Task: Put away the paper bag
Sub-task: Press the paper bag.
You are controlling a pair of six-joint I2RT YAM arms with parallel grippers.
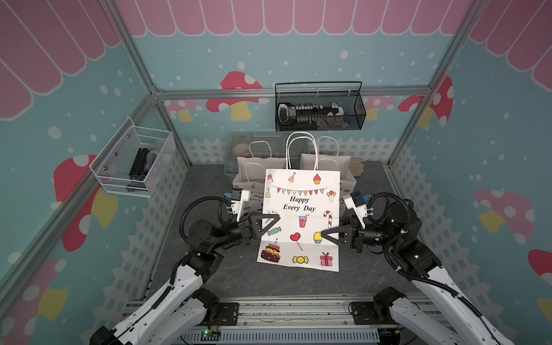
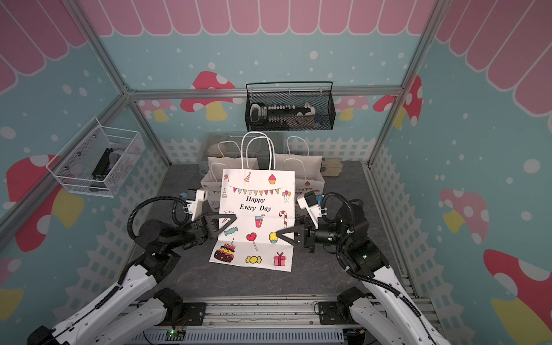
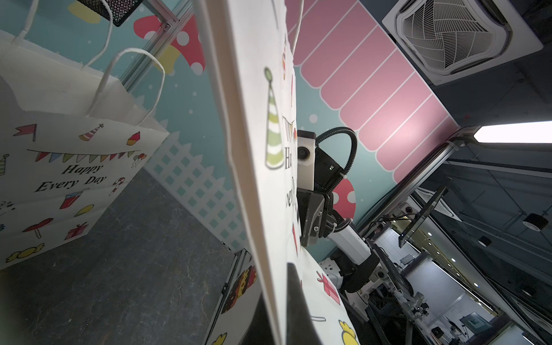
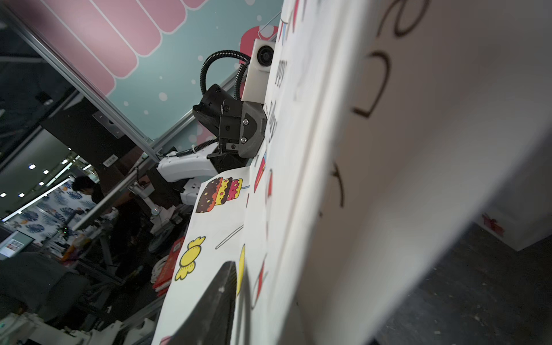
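A white paper bag point(image 1: 301, 219), folded flat, is held tilted in the air over the middle of the dark, stone-patterned tabletop point(image 1: 239, 280). Its bottom edge hangs clear of the surface, and its twisted-cord handles point(image 1: 300, 133) point up. The matte paper carries bright prints: bunting, "Happy Every Day", a cake, sweets and a gift. A crease crosses its lower part.

The left gripper point(image 1: 277, 218) is closed on the bag's left edge, and the left wrist view shows the paper pinched between black fingers. The right gripper point(image 1: 323, 233) reaches over the right edge with one finger on the printed face. It is not clamping yet.

The bag seems to be held by its left side, ready for carrying. The next move likely needs a sure right-side hold. Both arms would then move together, because thin paper buckles. The likely destination is the back, where two similar bags point(image 1: 254, 168) stand upright.
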